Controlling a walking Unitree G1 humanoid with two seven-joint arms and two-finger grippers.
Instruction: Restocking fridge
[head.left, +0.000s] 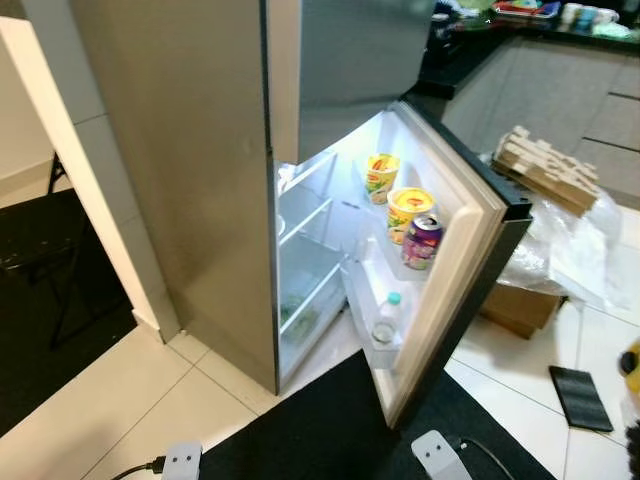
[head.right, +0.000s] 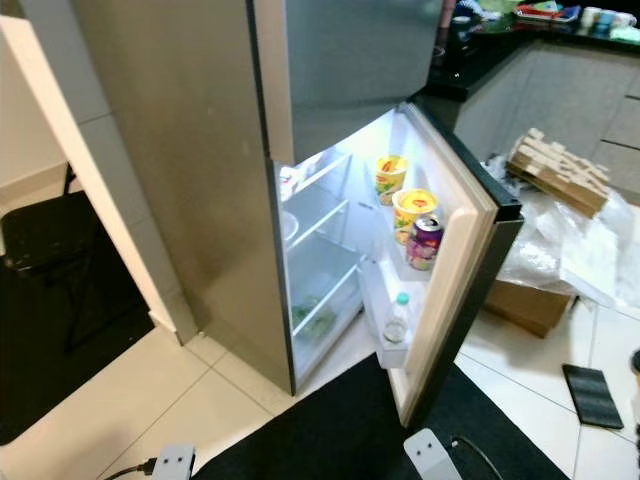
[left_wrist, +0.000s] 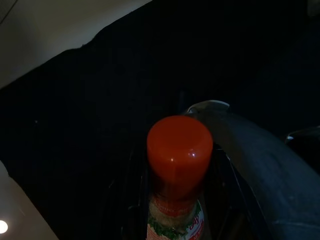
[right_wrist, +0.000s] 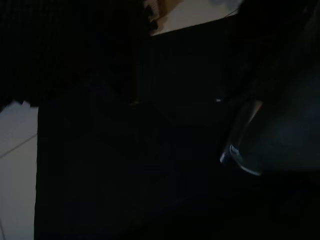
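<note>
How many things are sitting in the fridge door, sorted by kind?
Yellow cups: 2
Soda can: 1
Clear bottle with a green cap: 1
Total: 4 in the open fridge door

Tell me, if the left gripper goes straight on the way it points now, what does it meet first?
Probably the dark mat on the floor. The left gripper holds a red-capped bottle pointing down at it; depth is unclear.
</note>
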